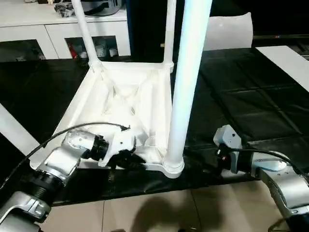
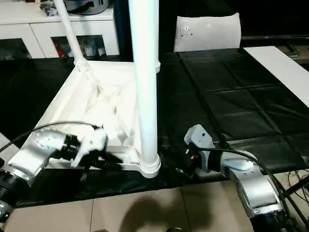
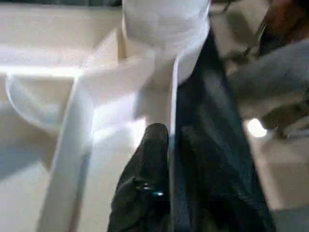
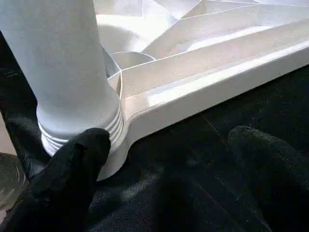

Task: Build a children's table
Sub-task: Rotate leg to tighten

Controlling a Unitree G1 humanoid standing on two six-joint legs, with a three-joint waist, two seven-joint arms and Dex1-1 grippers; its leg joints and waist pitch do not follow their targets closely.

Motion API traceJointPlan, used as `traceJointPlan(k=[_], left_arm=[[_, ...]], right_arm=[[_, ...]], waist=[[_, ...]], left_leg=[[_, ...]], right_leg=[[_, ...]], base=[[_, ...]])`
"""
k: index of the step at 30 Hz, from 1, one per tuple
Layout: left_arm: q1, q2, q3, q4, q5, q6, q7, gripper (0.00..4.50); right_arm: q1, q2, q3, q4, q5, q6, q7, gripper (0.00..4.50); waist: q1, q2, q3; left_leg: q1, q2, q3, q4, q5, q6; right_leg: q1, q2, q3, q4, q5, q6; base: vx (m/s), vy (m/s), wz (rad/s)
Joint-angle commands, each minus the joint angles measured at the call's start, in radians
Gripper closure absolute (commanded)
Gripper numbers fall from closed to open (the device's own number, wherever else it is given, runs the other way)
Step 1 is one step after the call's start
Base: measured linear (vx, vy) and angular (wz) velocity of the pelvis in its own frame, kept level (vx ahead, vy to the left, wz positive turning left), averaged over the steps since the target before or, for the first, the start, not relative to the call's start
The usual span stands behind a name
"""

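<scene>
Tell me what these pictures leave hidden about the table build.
- Near leg: top cut off by the head views' upper edge.
- Near left socket of the tabletop: covered by the left gripper in the head views.
- Right gripper: in its wrist view one finger overlaps the leg's base; contact unclear.

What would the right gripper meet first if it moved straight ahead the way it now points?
Most likely the threaded base of the near leg in the tabletop corner socket. The right gripper is open beside it, one finger apparently already touching.
</scene>
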Motion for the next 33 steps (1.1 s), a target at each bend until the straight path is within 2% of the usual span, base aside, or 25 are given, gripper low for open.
traceJointPlan(k=[1,4,10,15,18,20,21,22,25,26,27,30,33], left_arm=[[-0.004,-0.001,0.000,0.002,0.019,-0.029,0.028,4.17],[-0.005,-0.012,0.004,0.008,0.024,-0.044,0.032,4.42],[-0.003,-0.023,0.003,0.012,0.032,-0.059,0.027,4.42],[0.024,-0.043,0.050,-0.042,-0.050,0.029,0.016,4.42],[0.032,-0.041,0.066,-0.024,-0.002,0.069,0.109,4.42],[0.034,-0.047,0.076,-0.017,0.005,0.084,0.140,4.42],[0.044,-0.068,0.108,-0.009,0.007,0.109,0.211,4.42],[0.047,-0.071,0.112,-0.010,0.005,0.113,0.219,4.42],[0.067,-0.074,0.118,-0.039,0.000,0.132,0.223,4.42],[0.073,-0.072,0.118,-0.050,-0.002,0.139,0.218,4.42],[0.082,-0.069,0.117,-0.067,-0.004,0.148,0.211,4.42],[0.086,-0.066,0.114,-0.075,-0.006,0.151,0.206,4.42],[0.088,-0.044,0.076,-0.089,0.000,0.119,0.147,4.42]], right_arm=[[0.006,-0.006,0.013,-0.024,-0.006,0.005,-0.002,0.00],[0.010,-0.009,0.016,-0.029,-0.008,0.005,0.001,0.00],[0.009,-0.010,0.019,-0.028,-0.008,0.002,0.000,0.00],[0.004,-0.010,0.023,-0.031,-0.006,-0.005,0.003,0.00],[0.001,-0.008,0.018,-0.032,-0.001,-0.006,0.002,0.00],[0.000,-0.007,0.017,-0.031,-0.002,-0.006,0.001,0.00],[-0.001,-0.007,0.017,-0.027,-0.005,-0.009,-0.001,0.00],[-0.001,-0.007,0.018,-0.026,-0.005,-0.010,-0.001,0.00],[-0.002,-0.006,0.019,-0.021,-0.005,-0.013,0.000,0.00],[-0.005,-0.005,0.020,-0.019,-0.005,-0.013,0.000,0.00],[-0.009,-0.004,0.021,-0.016,-0.005,-0.014,0.001,0.00],[-0.013,-0.003,0.022,-0.015,-0.006,-0.015,0.001,0.00],[-0.040,0.007,0.010,-0.004,0.021,-0.021,0.015,0.00]], waist=[[0.002,0.002,-0.057],[0.003,-0.001,-0.057],[0.004,-0.002,-0.056],[0.004,0.002,-0.058],[-0.001,0.001,-0.057],[-0.003,-0.001,-0.055],[-0.004,-0.003,-0.054],[-0.006,-0.004,-0.053],[-0.020,-0.006,-0.055],[-0.020,-0.006,-0.055],[-0.025,-0.007,-0.056],[-0.022,-0.005,-0.058],[-0.020,-0.004,-0.057]], left_leg=[[-0.002,0.047,-0.021,-0.075,-0.211,0.051],[-0.003,0.050,-0.022,-0.077,-0.209,0.051],[-0.003,0.049,-0.022,-0.076,-0.212,0.053],[-0.004,0.050,-0.021,-0.076,-0.203,0.053],[-0.005,0.051,-0.022,-0.077,-0.205,0.057],[-0.005,0.048,-0.021,-0.075,-0.211,0.059],[-0.005,0.045,-0.020,-0.073,-0.220,0.059],[-0.006,0.043,-0.020,-0.071,-0.225,0.059],[-0.013,0.042,-0.025,-0.073,-0.222,0.062],[-0.013,0.042,-0.025,-0.073,-0.222,0.062],[-0.011,0.041,-0.023,-0.071,-0.215,0.070],[-0.012,0.045,-0.022,-0.071,-0.187,0.083],[-0.011,0.047,-0.023,-0.073,-0.188,0.087]], right_leg=[[0.057,-0.067,0.055,-0.087,-0.452,-0.082],[0.058,-0.067,0.056,-0.084,-0.429,-0.093],[0.056,-0.068,0.056,-0.086,-0.452,-0.086],[0.057,-0.070,0.056,-0.082,-0.430,-0.099],[0.058,-0.067,0.056,-0.081,-0.407,-0.109],[0.058,-0.067,0.054,-0.084,-0.430,-0.103],[0.057,-0.067,0.052,-0.089,-0.472,-0.089],[0.057,-0.067,0.048,-0.094,-0.505,-0.074],[0.060,-0.065,0.046,-0.095,-0.513,-0.053],[0.060,-0.065,0.046,-0.095,-0.513,-0.053],[0.056,-0.064,0.047,-0.095,-0.504,-0.055],[0.056,-0.063,0.049,-0.089,-0.458,-0.074],[0.056,-0.064,0.051,-0.085,-0.436,-0.089]], base=[[0.000,0.000,0.00],[0.000,0.000,0.00],[0.000,0.000,0.00],[0.000,0.000,0.00],[0.000,0.000,0.00],[0.000,0.000,0.00],[0.000,0.000,0.00],[0.000,0.000,0.00],[0.000,0.000,0.00],[0.000,0.000,0.00],[0.000,0.000,0.00],[0.000,0.000,0.00],[0.000,0.000,0.00]])
